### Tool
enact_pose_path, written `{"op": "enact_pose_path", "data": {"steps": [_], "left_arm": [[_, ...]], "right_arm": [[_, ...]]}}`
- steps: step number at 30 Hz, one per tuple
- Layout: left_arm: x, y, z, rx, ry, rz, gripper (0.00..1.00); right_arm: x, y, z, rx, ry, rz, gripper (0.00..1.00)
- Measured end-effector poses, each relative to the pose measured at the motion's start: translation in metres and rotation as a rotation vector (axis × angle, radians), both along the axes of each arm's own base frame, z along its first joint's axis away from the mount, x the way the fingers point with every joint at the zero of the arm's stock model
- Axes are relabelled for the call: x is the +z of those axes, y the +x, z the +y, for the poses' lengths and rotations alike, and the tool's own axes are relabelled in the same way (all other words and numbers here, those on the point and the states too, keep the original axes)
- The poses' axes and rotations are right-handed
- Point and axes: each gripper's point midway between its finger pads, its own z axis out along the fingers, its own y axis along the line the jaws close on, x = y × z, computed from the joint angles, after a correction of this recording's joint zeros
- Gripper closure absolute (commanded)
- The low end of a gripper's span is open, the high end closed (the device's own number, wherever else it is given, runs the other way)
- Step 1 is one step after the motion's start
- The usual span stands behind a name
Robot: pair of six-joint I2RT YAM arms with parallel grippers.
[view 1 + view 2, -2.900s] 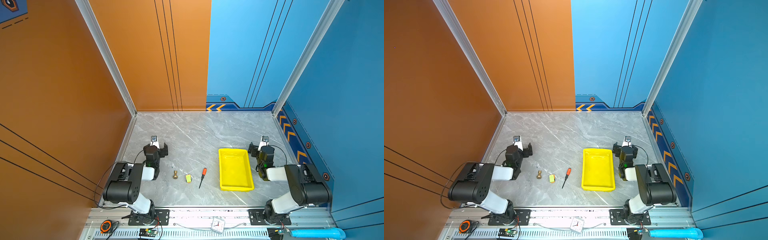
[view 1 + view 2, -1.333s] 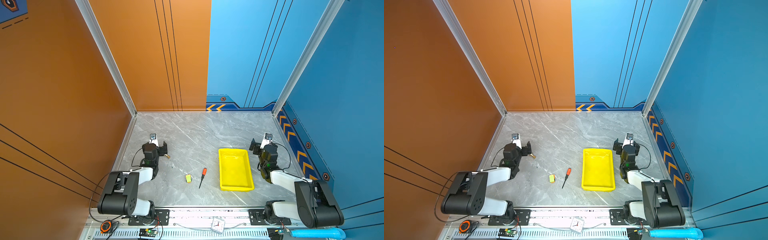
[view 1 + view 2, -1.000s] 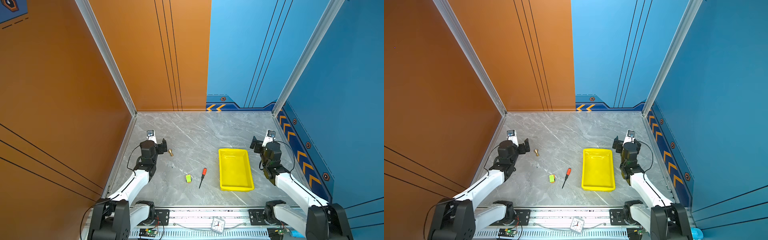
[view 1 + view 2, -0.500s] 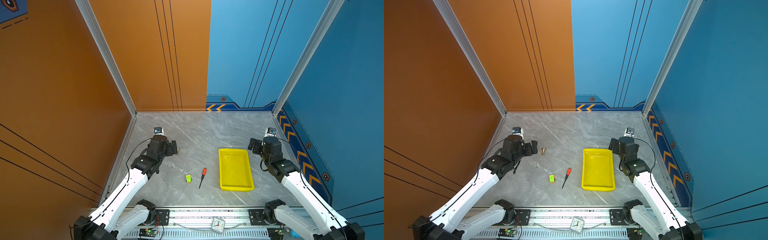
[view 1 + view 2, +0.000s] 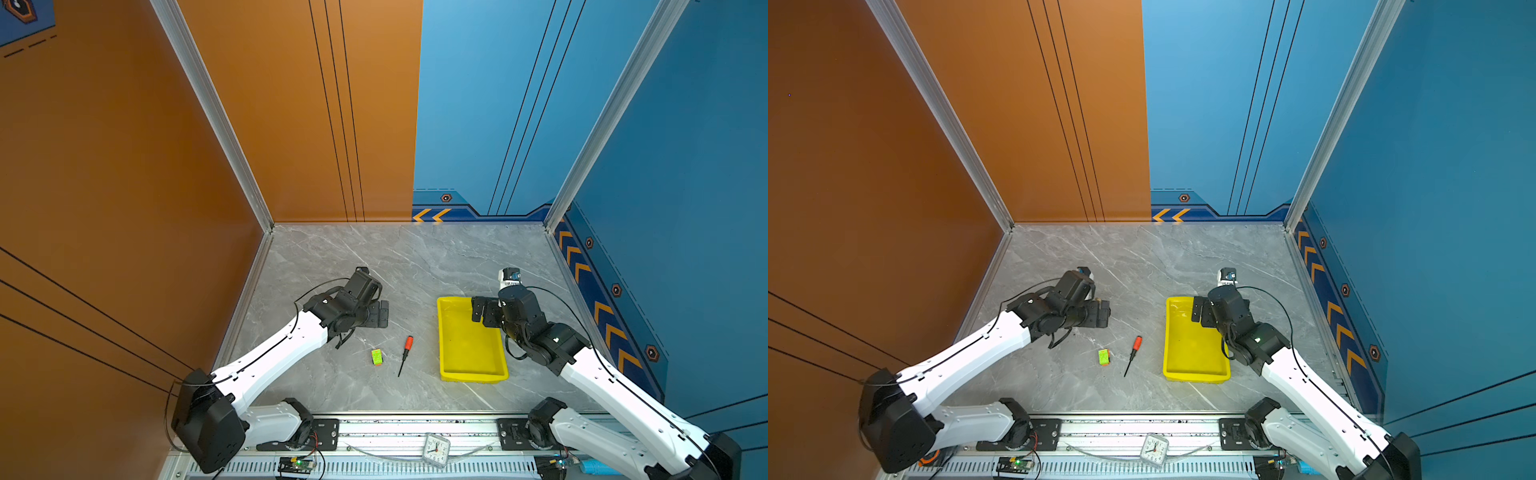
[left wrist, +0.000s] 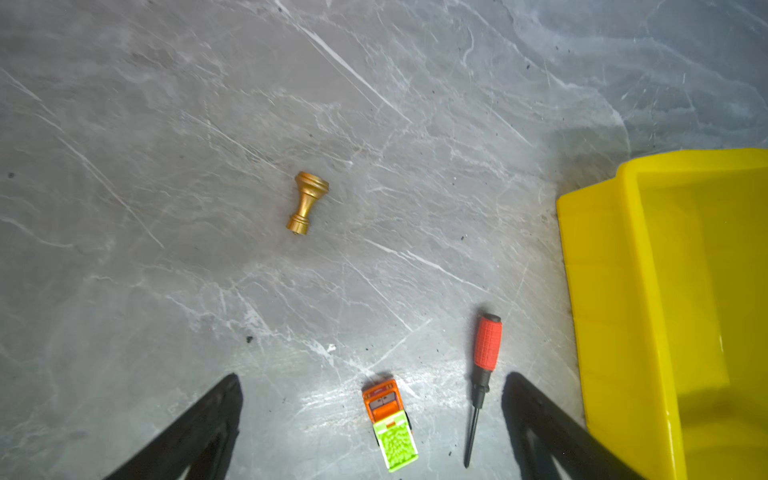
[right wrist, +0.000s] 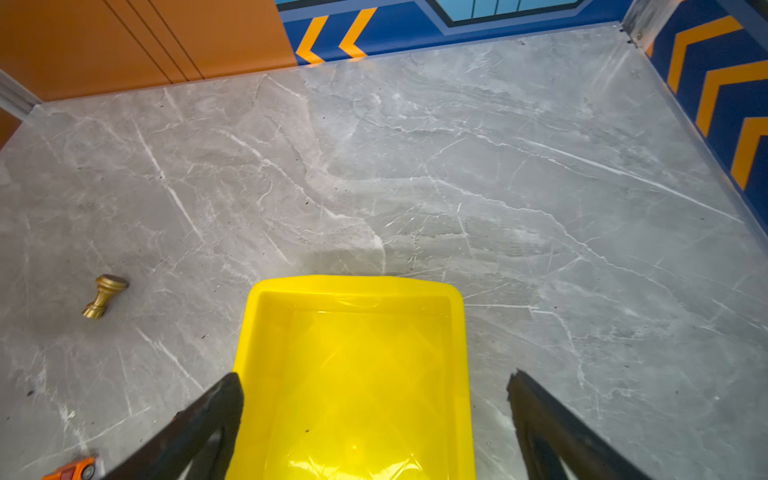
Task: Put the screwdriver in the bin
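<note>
Left of the bin (image 5: 473,377), the open left gripper (image 5: 382,314) has swung out near the screwdriver (image 5: 404,355), ready to grasp; the right gripper (image 5: 483,311), open, overhangs the bin.

An orange wall (image 5: 104,166) is filling the left half of both top views, a blue wall (image 5: 685,145) the right half. Two silver corner posts (image 5: 212,108) are slanting down to a grey, white-veined marble surface (image 5: 415,257) lying in the lower middle. Orange chevrons (image 5: 432,215) on a dark strip are lining the blue wall's base. A metal rail (image 5: 395,428) holding a small clock (image 5: 435,451) is crossing the bottom edge.
</note>
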Motion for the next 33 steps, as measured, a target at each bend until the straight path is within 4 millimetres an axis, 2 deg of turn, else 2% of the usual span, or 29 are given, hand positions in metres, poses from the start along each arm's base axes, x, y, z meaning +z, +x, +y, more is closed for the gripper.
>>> {"op": "enact_pose_path", "data": {"steps": [7, 13, 18, 22, 33], "left_arm": [[-0.015, -0.004, -0.045, -0.082, -0.017, 0.093, 0.01], [-0.037, -0.008, -0.061, -0.097, -0.008, 0.170, 0.01], [-0.050, -0.010, -0.069, -0.110, -0.005, 0.214, 0.04], [-0.058, -0.012, -0.079, -0.133, 0.003, 0.237, 0.09], [-0.093, -0.032, -0.105, -0.216, 0.073, 0.310, 0.27]], "right_arm": [[0.006, -0.022, 0.034, 0.193, 0.010, -0.032, 0.00], [-0.008, -0.049, 0.057, 0.424, 0.020, -0.052, 0.00], [-0.008, -0.072, 0.064, 0.575, 0.030, -0.104, 0.00], [-0.004, -0.082, 0.072, 0.656, 0.047, -0.132, 0.00], [-0.006, -0.088, 0.079, 0.712, 0.044, -0.126, 0.00]]}}
